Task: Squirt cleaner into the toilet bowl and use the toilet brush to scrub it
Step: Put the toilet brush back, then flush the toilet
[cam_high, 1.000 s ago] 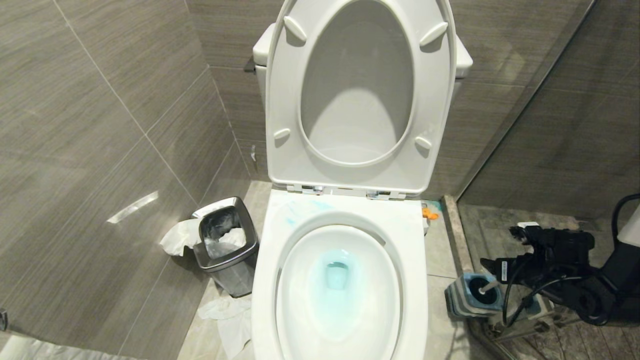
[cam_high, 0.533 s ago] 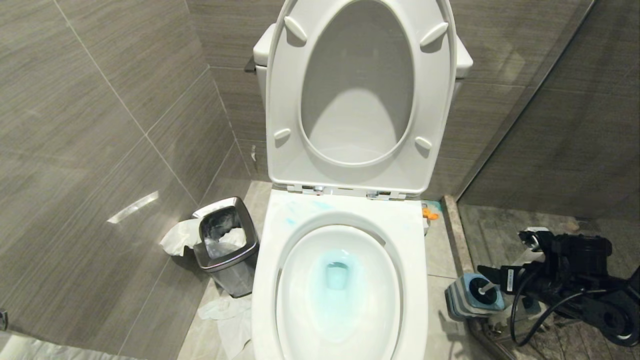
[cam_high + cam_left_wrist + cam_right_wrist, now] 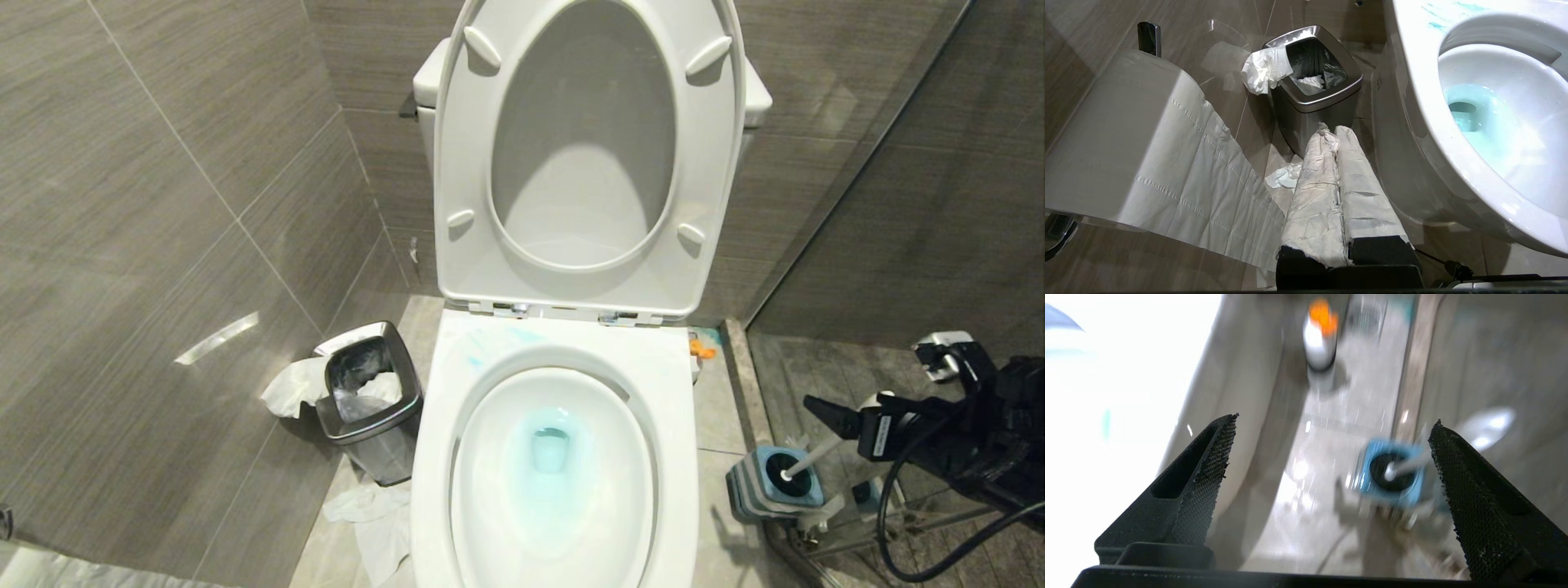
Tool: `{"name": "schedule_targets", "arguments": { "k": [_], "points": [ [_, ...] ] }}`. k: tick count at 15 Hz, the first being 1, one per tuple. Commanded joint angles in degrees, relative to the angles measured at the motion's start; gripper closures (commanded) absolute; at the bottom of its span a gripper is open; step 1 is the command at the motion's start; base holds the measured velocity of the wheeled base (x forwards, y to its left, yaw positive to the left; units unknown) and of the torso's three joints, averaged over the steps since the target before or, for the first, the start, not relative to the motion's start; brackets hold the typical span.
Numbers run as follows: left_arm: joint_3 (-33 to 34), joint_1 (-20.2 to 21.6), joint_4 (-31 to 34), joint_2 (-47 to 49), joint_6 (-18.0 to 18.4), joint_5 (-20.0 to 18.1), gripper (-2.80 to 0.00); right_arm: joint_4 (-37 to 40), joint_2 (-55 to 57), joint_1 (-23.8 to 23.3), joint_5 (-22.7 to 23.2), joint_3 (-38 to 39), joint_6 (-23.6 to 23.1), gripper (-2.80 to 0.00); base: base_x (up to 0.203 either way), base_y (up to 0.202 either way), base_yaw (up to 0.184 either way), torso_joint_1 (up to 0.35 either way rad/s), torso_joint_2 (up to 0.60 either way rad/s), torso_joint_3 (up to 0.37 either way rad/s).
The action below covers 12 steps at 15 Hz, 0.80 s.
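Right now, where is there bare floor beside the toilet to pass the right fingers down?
Bare tile lies between the toilet bowl and the brush holder, up toward the orange-capped bottle. The other side is crowded: steel bin and tissue scraps. Right gripper hangs open by the toilet brush.

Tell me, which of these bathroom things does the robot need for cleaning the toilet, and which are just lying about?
For the job:
toilet bowl
cleaner, tinting the water teal
toilet brush, standing in its blue holder
right gripper, open, near the brush handle

Lying about:
steel bin
crumpled tissue on the floor
toilet roll
orange-capped bottle
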Motion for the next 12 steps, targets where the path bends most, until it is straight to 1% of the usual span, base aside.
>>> {"name": "schedule_targets", "arguments": {
  "k": [1,2,3,7,12],
  "points": [
    [0.2,0.0,0.0,0.1,0.1,0.0,0.00,-0.6,-9.3,0.0,0.3,0.3,-1.9,-2.80,0.000,0.000,0.000,0.000,0.00,0.000],
    [0.2,0.0,0.0,0.1,0.0,0.0,0.00,-0.6,-10.9,0.0,0.4,0.5,-3.2,-2.80,0.000,0.000,0.000,0.000,0.00,0.000],
    [0.2,0.0,0.0,0.1,0.1,0.0,0.00,-0.7,-11.9,0.0,0.4,0.7,-3.9,0.00,0.000,0.000,0.000,0.000,0.00,0.000],
    [0.2,0.0,0.0,0.1,0.0,0.0,0.00,-1.0,-14.9,-0.1,-0.1,1.9,-4.5,0.00,0.000,0.000,0.000,0.000,0.00,0.000],
    [0.2,0.0,0.0,0.1,0.0,0.0,0.00,-0.3,-21.6,-0.1,0.3,2.0,-4.8,0.00,0.000,0.000,0.000,0.000,0.00,0.000]
  ]
}}
